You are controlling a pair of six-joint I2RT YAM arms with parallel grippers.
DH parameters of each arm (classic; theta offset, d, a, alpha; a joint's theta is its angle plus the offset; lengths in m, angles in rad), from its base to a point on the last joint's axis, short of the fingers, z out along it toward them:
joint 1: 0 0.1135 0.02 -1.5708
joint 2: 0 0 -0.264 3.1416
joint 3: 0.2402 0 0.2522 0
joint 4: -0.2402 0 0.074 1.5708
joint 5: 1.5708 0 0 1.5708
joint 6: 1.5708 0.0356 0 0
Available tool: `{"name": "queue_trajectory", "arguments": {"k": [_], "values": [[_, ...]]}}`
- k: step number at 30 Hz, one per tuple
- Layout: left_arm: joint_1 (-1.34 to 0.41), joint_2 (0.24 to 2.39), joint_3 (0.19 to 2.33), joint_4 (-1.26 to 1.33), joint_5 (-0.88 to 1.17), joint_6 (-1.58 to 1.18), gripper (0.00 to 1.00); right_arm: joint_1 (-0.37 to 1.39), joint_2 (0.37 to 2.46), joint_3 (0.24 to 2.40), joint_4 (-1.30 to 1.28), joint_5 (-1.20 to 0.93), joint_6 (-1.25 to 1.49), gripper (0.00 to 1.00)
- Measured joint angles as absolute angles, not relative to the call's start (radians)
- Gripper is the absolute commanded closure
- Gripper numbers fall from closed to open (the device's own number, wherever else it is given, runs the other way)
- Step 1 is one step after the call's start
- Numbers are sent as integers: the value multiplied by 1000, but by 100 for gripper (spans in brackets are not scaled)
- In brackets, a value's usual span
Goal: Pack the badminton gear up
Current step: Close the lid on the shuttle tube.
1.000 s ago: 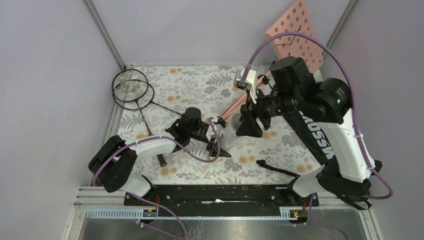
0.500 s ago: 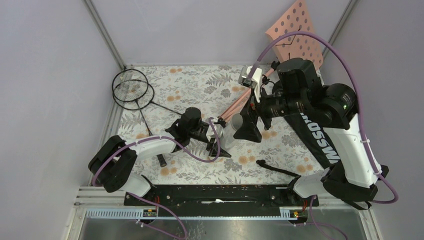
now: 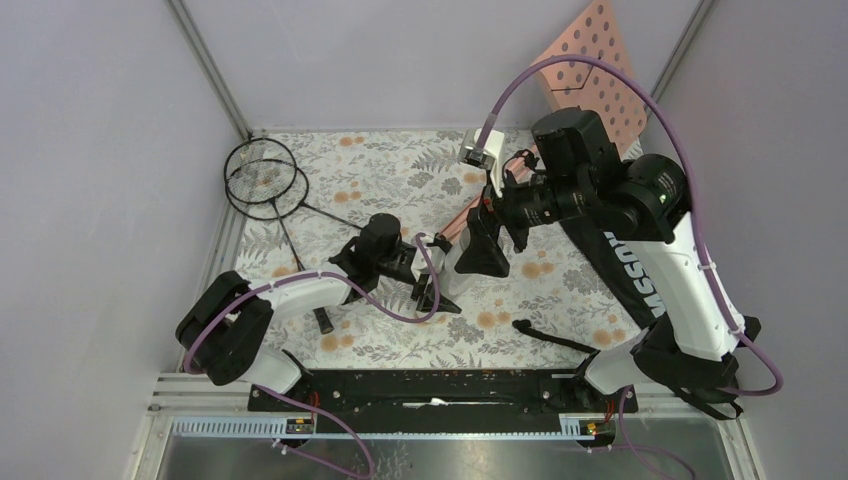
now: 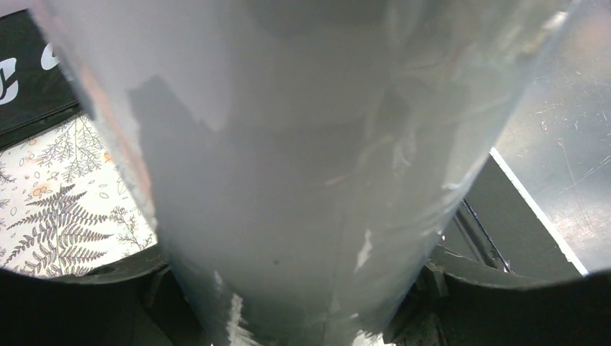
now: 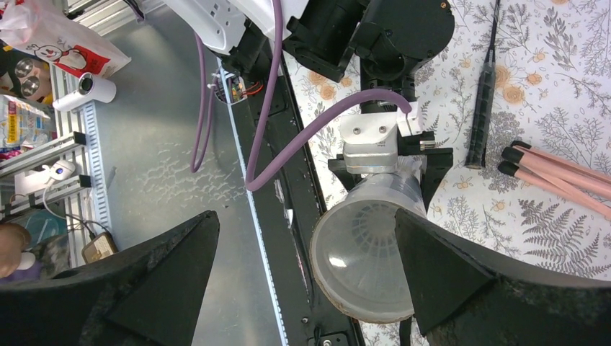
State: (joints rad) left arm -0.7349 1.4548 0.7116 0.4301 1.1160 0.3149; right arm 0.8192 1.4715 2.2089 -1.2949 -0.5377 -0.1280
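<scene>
My left gripper (image 3: pixel 430 285) is shut on the long white tube (image 3: pixel 452 262) and holds it upright at mid-table; the tube fills the left wrist view (image 4: pixel 302 180). My right gripper (image 3: pixel 483 248) is open and hovers just above and right of the tube's top. In the right wrist view the tube's round top end (image 5: pixel 364 252), with a ribbed pattern inside, lies between my open fingers (image 5: pixel 461 281), closer to the right one. Two black rackets (image 3: pixel 265 175) lie at the far left. The black bag (image 3: pixel 630 275) lies under my right arm. No loose shuttlecock shows.
The pink perforated music stand (image 3: pixel 595 70) leans at the back right, its pink tripod legs (image 3: pixel 465 215) reaching toward the tube. A black strap (image 3: pixel 555 338) lies near the right base. A racket handle (image 5: pixel 483 108) lies beside the tripod legs (image 5: pixel 555 169).
My right gripper has opened fully. The left arm and the tube have not moved.
</scene>
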Motion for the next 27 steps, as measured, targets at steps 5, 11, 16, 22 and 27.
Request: {"name": "queue_trajectory", "arguments": {"k": [5, 11, 16, 22, 27], "values": [[-735, 1454, 712, 427, 1116, 316, 35, 819, 1477, 2217, -1304, -539, -126, 0], [-735, 1454, 712, 425, 1116, 319, 35, 821, 1475, 2217, -1309, -536, -126, 0], [-736, 1454, 712, 423, 1118, 324, 35, 825, 1473, 2231, -1336, -532, -126, 0], [-738, 1454, 712, 420, 1123, 336, 35, 825, 1455, 2261, -1357, -533, -130, 0], [-738, 1454, 712, 419, 1127, 337, 35, 825, 1415, 2247, -1322, -536, -129, 0]]}}
